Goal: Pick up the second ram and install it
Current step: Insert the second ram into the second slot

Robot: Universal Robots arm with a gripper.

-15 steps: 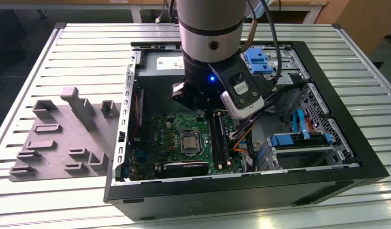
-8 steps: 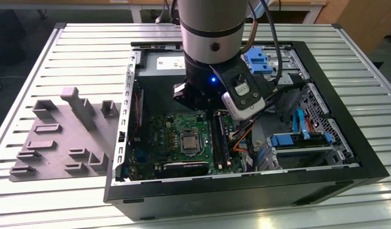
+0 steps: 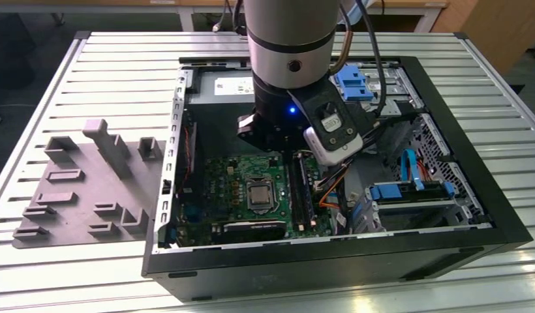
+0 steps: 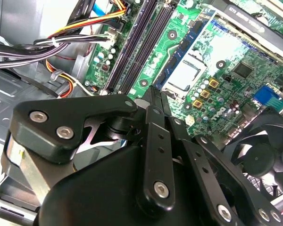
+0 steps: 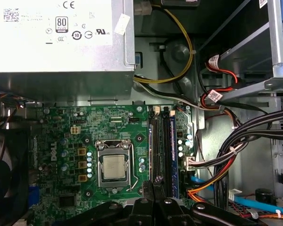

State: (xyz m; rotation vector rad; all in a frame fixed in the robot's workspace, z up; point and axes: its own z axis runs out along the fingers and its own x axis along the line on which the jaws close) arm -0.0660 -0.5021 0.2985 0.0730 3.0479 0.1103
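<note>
Claw [image 5: 151, 187] hangs just over the green board's [image 5: 132, 123] black slots [image 5: 161, 141] inside the case [image 3: 337, 257]. I cannot tell whether it pinches anything, nor pick the memory stick out from those dark slots.

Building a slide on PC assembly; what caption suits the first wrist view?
Robot hand at the memory slots of the green board, beside the bare processor.
</note>
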